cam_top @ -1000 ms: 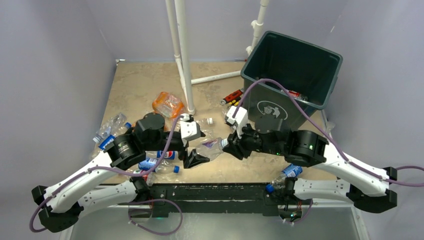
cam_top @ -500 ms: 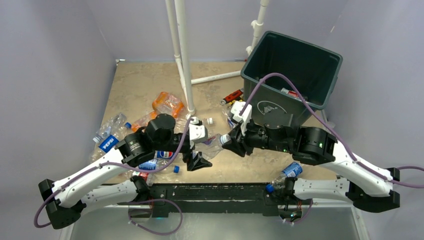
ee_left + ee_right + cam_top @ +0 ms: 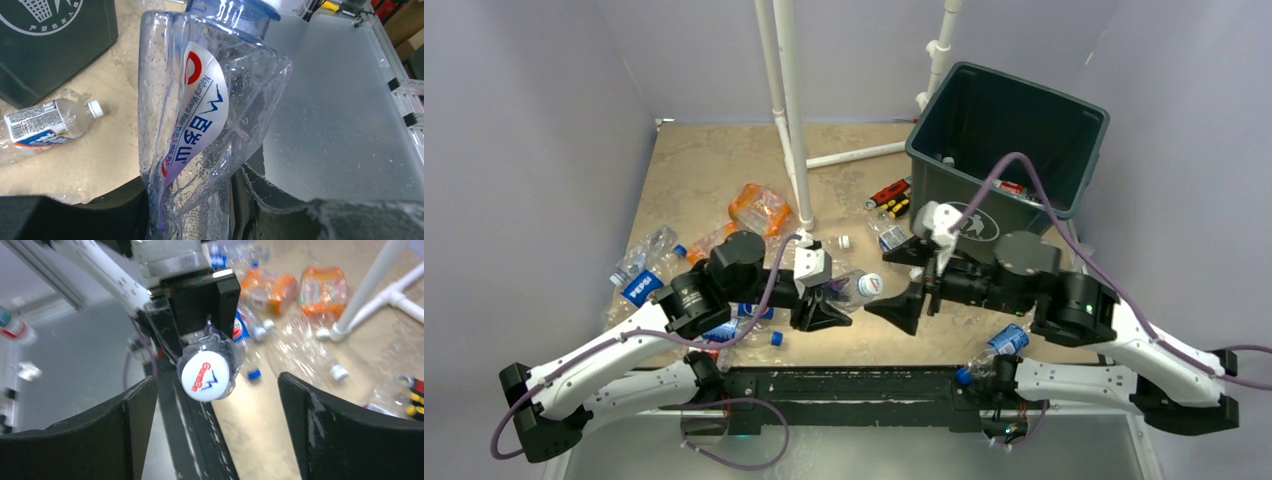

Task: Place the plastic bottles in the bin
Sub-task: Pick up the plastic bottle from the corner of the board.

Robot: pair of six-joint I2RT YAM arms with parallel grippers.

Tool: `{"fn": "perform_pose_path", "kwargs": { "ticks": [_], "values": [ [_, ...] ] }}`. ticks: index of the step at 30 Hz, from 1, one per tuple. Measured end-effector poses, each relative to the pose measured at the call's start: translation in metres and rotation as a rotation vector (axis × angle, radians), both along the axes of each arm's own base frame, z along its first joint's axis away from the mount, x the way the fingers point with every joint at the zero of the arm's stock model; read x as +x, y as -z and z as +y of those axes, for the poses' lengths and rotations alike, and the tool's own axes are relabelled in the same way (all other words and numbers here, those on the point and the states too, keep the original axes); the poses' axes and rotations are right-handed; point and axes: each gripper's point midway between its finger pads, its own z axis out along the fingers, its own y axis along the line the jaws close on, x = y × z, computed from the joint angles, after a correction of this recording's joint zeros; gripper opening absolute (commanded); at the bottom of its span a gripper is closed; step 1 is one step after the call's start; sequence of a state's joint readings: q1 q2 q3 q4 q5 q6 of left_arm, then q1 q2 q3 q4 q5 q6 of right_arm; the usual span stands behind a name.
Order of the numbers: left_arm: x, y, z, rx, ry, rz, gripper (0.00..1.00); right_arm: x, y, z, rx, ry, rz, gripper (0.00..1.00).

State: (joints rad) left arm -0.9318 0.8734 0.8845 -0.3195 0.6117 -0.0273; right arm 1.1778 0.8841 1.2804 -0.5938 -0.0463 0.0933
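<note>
A crushed clear plastic bottle (image 3: pixel 852 289) with a white cap (image 3: pixel 205 376) and a white, blue and red label (image 3: pixel 200 115) hangs above the table's near middle. My left gripper (image 3: pixel 822 300) is shut on its lower body, both black fingers pressing its sides (image 3: pixel 200 212). My right gripper (image 3: pixel 906 282) stands wide open just right of the cap, facing it and not touching it (image 3: pixel 220 407). The dark green bin (image 3: pixel 1007 82) sits at the back right, with a few bottles inside. Several more bottles lie on the left of the table, such as a Pepsi one (image 3: pixel 639 286).
Orange-labelled bottles (image 3: pixel 762 210) lie by the white PVC pipe stand (image 3: pixel 789 110). Small red and yellow tools (image 3: pixel 890 195) rest beside the bin's near-left corner. One bottle (image 3: pixel 1001 344) lies at the table's front edge by the right arm's base, another (image 3: pixel 45 125) near the bin wall.
My right gripper has let go of the bottle's cap end, opened wide and moved up. My left gripper has closed on the bottle's body.
</note>
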Motion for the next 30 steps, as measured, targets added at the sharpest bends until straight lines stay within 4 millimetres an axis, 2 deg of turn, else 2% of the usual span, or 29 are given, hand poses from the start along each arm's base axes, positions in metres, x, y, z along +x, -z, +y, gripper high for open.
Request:
{"fn": "perform_pose_path", "kwargs": {
  "ticks": [5,10,13,20,24,30],
  "values": [
    [-0.006,-0.017,0.002,-0.123,-0.013,0.001,0.04,-0.011,-0.028,-0.019,0.281,0.011,-0.012,0.99],
    [-0.010,-0.047,-0.001,-0.315,-0.019,0.001,0.04,-0.017,-0.035,-0.036,0.545,0.026,-0.023,0.98],
    [-0.011,-0.058,-0.004,-0.390,-0.015,0.035,0.04,-0.015,-0.037,-0.029,0.618,0.018,-0.014,0.98],
    [-0.010,-0.068,-0.013,-0.462,-0.006,0.127,0.04,-0.004,-0.055,0.003,0.720,-0.002,-0.013,0.95],
    [-0.013,-0.078,-0.011,-0.503,0.003,0.133,0.04,0.002,-0.062,0.012,0.761,0.007,-0.023,0.91],
    [-0.015,-0.075,-0.009,-0.510,0.006,0.148,0.04,0.009,-0.069,0.020,0.803,0.021,-0.038,0.86]
  ]
}}
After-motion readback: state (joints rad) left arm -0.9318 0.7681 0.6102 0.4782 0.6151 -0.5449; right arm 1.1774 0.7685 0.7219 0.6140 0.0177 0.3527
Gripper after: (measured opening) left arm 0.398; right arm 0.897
